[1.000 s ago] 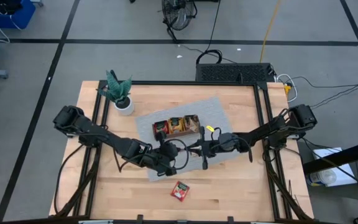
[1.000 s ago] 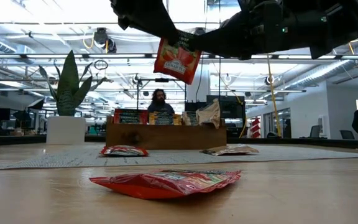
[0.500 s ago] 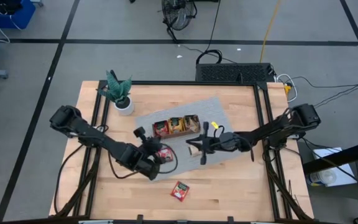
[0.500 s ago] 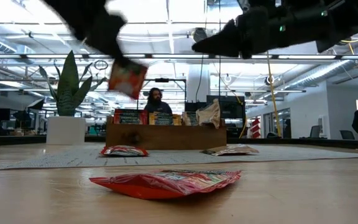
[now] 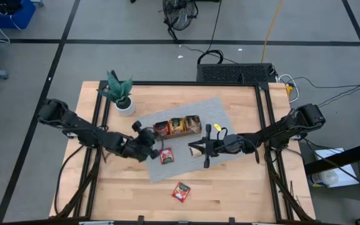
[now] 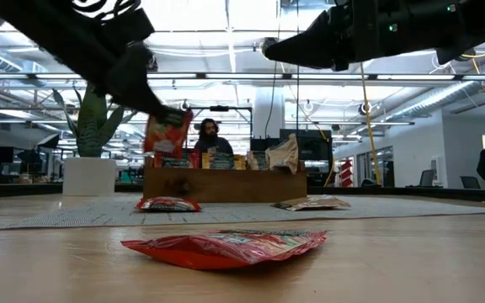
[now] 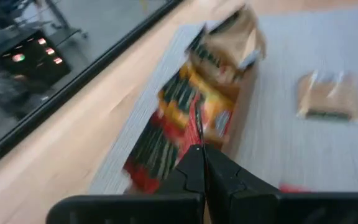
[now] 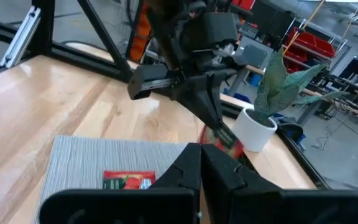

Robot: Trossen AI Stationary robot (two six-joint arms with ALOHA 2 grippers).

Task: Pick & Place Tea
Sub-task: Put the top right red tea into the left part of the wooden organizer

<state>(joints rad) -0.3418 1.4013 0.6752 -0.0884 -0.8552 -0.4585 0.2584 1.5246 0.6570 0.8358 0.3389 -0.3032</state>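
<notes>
My left gripper (image 5: 154, 146) is shut on a red tea sachet (image 6: 167, 135) that hangs in front of the left end of the wooden tray (image 6: 226, 187). The tray holds more sachets standing upright. My right gripper (image 5: 191, 149) hovers shut and empty, higher up, right of the tray. One red sachet (image 5: 166, 155) and a pale one (image 6: 312, 202) lie flat on the grey mat (image 5: 217, 109). Another red sachet (image 5: 180, 191) lies on the bare wood near the front edge. My left gripper pinches the red sachet by its upper edge (image 7: 197, 138) between the two fingertips. The fingers slant down from the table's left side. The sachet hangs below them, clear of the mat and the tray, and shows edge-on in the left wrist view.
A potted plant (image 5: 122, 94) stands at the table's far left corner. Bare wood lies left and right of the mat. A person (image 6: 215, 136) sits in the room beyond the table.
My left gripper has carried the red sachet away from the right gripper, toward the table's left and far edge, and down to just above tray height. The sachet still hangs from its fingers.
</notes>
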